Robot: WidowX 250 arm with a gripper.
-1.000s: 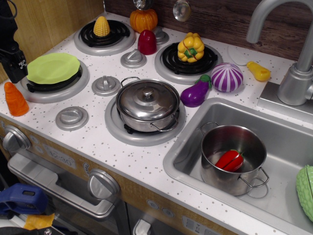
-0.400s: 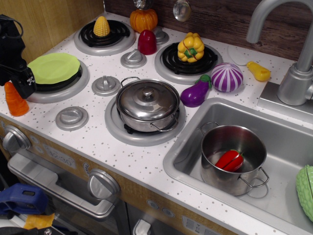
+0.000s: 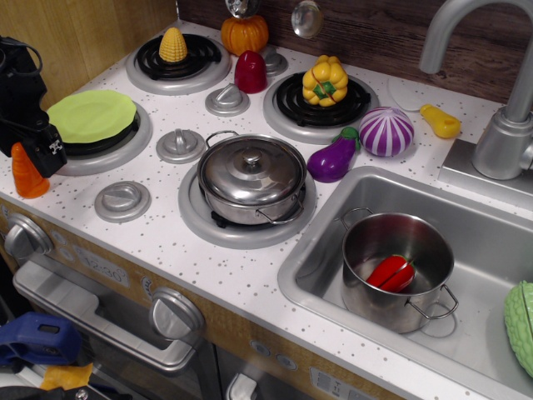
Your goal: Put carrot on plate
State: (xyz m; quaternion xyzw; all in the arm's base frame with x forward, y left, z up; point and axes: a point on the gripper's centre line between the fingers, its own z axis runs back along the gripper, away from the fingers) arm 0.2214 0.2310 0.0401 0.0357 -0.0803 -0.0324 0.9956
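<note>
The orange ridged carrot (image 3: 25, 177) stands on the counter at the far left, in front of the front-left burner. The lime-green plate (image 3: 92, 112) lies on that burner. My black gripper (image 3: 43, 154) hangs at the left edge, just above and to the right of the carrot. It covers the carrot's upper right side and the plate's left rim. Its fingers are dark and merge with the body, but the jaws stand wide open.
A lidded steel pot (image 3: 251, 177) sits on the front middle burner. Corn (image 3: 173, 44), pumpkin (image 3: 244, 33), a red piece (image 3: 250, 72), yellow pepper (image 3: 325, 81), eggplant (image 3: 333, 157) and purple onion (image 3: 386, 131) stand further back. The sink (image 3: 491, 250) holds a pot (image 3: 396, 268).
My gripper has come down and a little to the right, from beside the plate's left rim to right over the carrot. The carrot and plate have not moved.
</note>
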